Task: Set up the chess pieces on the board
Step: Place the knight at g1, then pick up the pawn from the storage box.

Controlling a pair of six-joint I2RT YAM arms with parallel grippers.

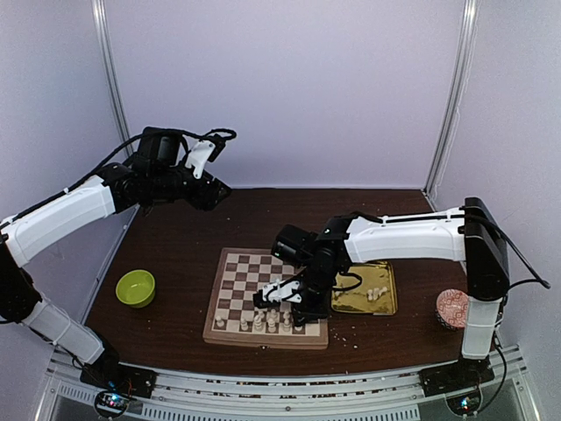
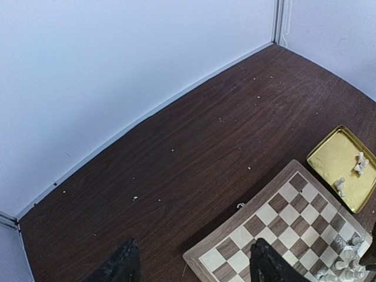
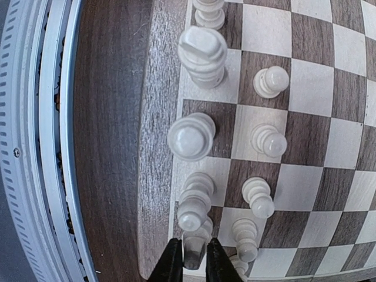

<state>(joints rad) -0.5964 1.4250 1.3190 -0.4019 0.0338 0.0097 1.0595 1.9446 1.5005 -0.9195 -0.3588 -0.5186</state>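
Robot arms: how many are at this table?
2. The left arm, left hand open, hangs raised over the table's far left. The right arm reaches down over the board's near edge, right hand slightly open at a chess piece. None seems hidden.

The board (image 1: 230,289) lies on the bench (image 1: 263,219) toward its near edge, with chess pieces (image 1: 272,320) in rows along the board's near side. A tray (image 1: 388,305) just right of it holds a few more. A bowl (image 1: 136,288) sits near the left edge and a round container (image 1: 451,309) near the right edge.
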